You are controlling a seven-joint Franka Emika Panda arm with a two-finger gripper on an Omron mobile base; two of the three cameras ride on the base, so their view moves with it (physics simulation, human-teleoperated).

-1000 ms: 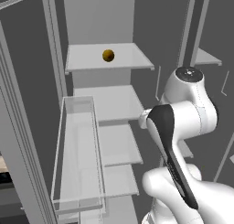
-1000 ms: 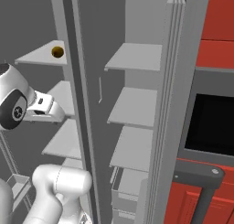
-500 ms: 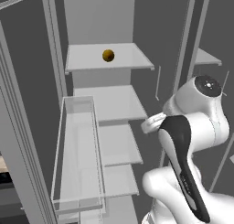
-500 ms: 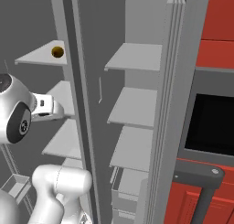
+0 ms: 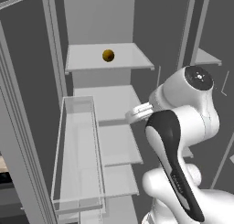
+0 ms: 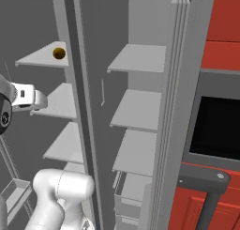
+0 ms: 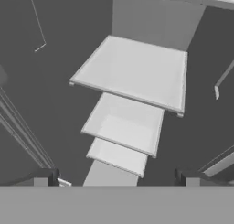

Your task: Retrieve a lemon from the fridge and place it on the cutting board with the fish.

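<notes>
Left base view looks into the fridge [image 5: 98, 17] — a tall grey cabinet standing open, all flat matte panels, with pale grey shelves stepping down its middle and a clear, thin-walled bin [image 5: 77, 150] hung to their left. Red cabinet fronts [image 6: 225, 27] and a black appliance window [image 6: 218, 128] sit to the right of it in the right base view. The white arm [image 5: 183, 127] rises at the near right, its wrist reaching toward the shelves at mid height.

From the hand view the gripper [image 7: 119, 176] points down over the lower shelves, jaws spread wide with nothing between them.

The lemon [image 5: 108, 55] lies on the top shelf [image 5: 128, 58], near its middle, above and to the left of the wrist, well apart from it. It is small, round and ochre — probably light and firm, with a rind that gives the fingers some purchase. Being a ball on a smooth flat shelf, it would likely roll if nudged, so the fingers should close across its widest middle, squarely from both sides.
</notes>
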